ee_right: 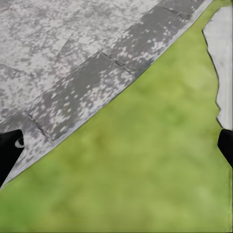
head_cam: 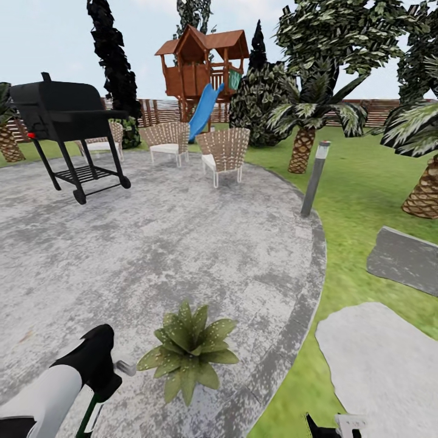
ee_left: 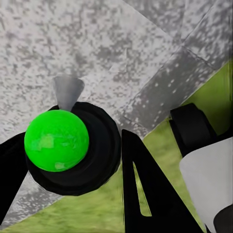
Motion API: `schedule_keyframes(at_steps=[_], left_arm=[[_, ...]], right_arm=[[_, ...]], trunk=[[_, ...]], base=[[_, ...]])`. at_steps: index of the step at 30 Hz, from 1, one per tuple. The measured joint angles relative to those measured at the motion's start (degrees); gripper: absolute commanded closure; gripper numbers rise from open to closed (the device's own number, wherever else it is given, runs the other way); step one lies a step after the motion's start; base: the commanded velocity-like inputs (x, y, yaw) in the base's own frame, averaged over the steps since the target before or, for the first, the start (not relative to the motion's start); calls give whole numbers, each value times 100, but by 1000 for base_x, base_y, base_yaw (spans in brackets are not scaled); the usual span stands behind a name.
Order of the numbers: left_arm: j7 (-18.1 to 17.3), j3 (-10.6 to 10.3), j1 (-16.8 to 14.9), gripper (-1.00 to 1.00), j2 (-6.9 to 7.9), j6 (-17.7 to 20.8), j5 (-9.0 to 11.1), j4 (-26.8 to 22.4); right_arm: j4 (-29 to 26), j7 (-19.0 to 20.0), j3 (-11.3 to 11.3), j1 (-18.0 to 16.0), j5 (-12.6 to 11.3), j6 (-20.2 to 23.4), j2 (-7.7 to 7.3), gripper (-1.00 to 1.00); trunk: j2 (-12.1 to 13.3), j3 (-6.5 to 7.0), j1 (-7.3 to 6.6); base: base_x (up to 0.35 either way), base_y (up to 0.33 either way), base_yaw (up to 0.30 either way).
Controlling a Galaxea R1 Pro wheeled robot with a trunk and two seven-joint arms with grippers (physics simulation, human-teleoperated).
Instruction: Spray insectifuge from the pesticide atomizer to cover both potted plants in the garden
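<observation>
Left gripper (ee_left: pixel 73 160) is closed around the pesticide atomizer (ee_left: pixel 57 141), nozzle toward one potted plant (head_cam: pixel 188 350) on the near patio (head_cam: pixel 182 243). Right gripper (ee_right: pixel 116 145) stands wide open above the lawn (ee_right: pixel 145 170). No writing is readable. Three wicker chairs (head_cam: pixel 224 155) stand far.

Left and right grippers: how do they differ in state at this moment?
The left gripper is shut on the pesticide atomizer beside the potted plant on the patio; the right gripper holds nothing. The left one's jaws press the bottle; the right one's stand wide apart over grass. Both have black fingers.
</observation>
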Motion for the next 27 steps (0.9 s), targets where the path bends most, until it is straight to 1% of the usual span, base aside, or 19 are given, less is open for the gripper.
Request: schedule_keyframes(at_steps=[18, 21, 27], left_arm=[[9, 9, 0, 100, -5, 6, -1, -40], [9, 9, 0, 100, -4, 5, 0, -41], [9, 2, 1, 100, 4, 9, 1, -39]], right_arm=[[16, 0, 8, 0, 0, 1, 11, -100], [16, 0, 8, -1, 0, 2, 11, -100], [17, 0, 8, -1, 0, 2, 20, -100]], trunk=[[0, 0, 1], [0, 0, 1], [0, 0, 0]], base=[[-27, -271, 6], [-72, -272, 148], [-44, -272, 265]])
